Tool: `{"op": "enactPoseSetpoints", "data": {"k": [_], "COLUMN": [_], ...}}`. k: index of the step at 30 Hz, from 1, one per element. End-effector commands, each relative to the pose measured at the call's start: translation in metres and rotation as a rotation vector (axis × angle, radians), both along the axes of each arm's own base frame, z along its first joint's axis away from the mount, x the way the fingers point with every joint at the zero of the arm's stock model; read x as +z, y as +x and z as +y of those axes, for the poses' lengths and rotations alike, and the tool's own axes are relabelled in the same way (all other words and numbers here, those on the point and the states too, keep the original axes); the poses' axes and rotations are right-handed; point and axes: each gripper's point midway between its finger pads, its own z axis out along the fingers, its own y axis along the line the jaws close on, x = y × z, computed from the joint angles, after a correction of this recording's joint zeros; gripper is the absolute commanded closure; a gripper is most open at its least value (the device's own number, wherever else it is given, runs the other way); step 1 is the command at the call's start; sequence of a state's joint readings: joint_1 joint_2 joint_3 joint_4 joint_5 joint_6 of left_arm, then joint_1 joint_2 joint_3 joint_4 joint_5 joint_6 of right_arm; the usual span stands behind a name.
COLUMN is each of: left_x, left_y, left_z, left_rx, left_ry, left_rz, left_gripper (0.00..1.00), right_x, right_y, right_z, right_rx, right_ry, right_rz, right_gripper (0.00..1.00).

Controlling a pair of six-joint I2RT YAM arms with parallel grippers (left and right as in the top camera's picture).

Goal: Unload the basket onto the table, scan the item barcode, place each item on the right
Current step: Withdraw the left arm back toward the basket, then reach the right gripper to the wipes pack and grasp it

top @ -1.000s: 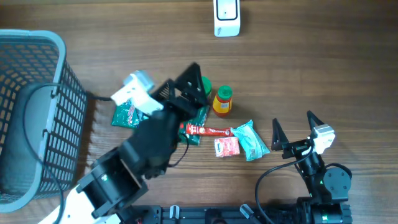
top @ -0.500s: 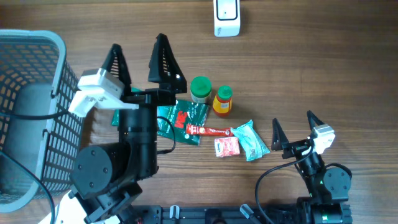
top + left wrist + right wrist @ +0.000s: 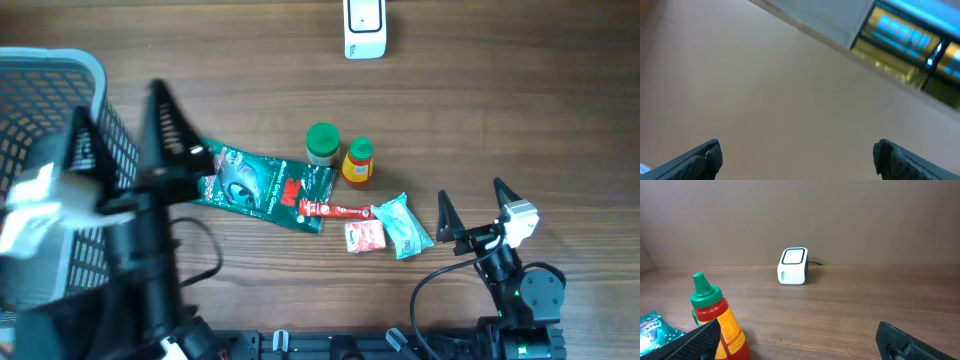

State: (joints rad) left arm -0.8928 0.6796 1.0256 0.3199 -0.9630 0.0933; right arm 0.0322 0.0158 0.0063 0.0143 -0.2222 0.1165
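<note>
Both claws gape fully and hold nothing. Our left claw (image 3: 118, 135) hangs over the one basket (image 3: 40, 65); our right claw (image 3: 472, 198) sits low over the tabletop (image 3: 520, 90).

We should pinch one item by its edge, barcode uncovered, and face it to the one scanner (image 3: 364, 28), far ahead of the right claw.

Six items lie between the claws: pouch (image 3: 262, 185), jar (image 3: 322, 143), bottle (image 3: 357, 162), tube (image 3: 335, 210), pink packet (image 3: 365, 236), teal packet (image 3: 405, 225).

my left gripper (image 3: 120, 150), by the basket (image 3: 50, 57), has black ribbed triangular fingers, a white wrist block and a looping black cable. my right gripper (image 3: 472, 208), far from the basket, matches, with a round black joint.
</note>
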Motion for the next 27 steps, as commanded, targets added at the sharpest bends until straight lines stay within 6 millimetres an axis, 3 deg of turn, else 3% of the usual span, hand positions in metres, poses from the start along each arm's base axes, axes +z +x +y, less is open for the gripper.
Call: {"op": "enactPoseSetpoints", "data": {"k": [1, 5, 9, 15, 19, 21, 22, 23, 24, 27], "left_x": [0.007, 0.012, 0.009, 0.006, 0.01, 0.009, 0.008, 0.008, 0.008, 0.007], "left_y": [-0.017, -0.032, -0.047, -0.074, -0.096, -0.097, -0.096, -0.096, -0.096, -0.099], "left_z": [0.029, 0.057, 0.086, 0.102, 0.111, 0.113, 0.113, 0.113, 0.113, 0.115], "left_rx": [0.05, 0.111, 0.163, 0.128, 0.145, 0.161, 0.162, 0.162, 0.162, 0.172], "left_ry": [-0.037, -0.081, -0.189, -0.227, -0.224, -0.221, -0.218, -0.218, -0.218, -0.225], "left_rz": [-0.031, -0.067, -0.102, -0.172, -0.229, -0.229, -0.223, -0.224, -0.223, -0.224], "left_gripper": [0.0, 0.0, 0.0, 0.0, 0.0, 0.0, 0.0, 0.0, 0.0, 0.0], "right_x": [0.001, 0.002, -0.001, -0.007, -0.006, -0.007, -0.007, -0.007, -0.008, -0.013], "right_y": [0.0, -0.003, -0.011, -0.028, -0.029, -0.028, -0.031, -0.034, -0.037, -0.042], "right_z": [-0.001, 0.009, 0.034, 0.063, 0.065, 0.064, 0.067, 0.071, 0.074, 0.08], "right_rx": [-0.006, 0.054, 0.197, 0.368, 0.374, 0.369, 0.395, 0.419, 0.447, 0.485], "right_ry": [0.025, 0.353, 0.748, 0.843, 0.942, 0.92, 0.884, 0.857, 0.826, 0.762], "right_rz": [0.0, 0.094, 0.286, 0.445, 0.501, 0.486, 0.483, 0.483, 0.486, 0.498], "right_gripper": [0.0, 0.0, 0.0, 0.0, 0.0, 0.3, 0.66, 0.85, 0.96, 0.96]}}
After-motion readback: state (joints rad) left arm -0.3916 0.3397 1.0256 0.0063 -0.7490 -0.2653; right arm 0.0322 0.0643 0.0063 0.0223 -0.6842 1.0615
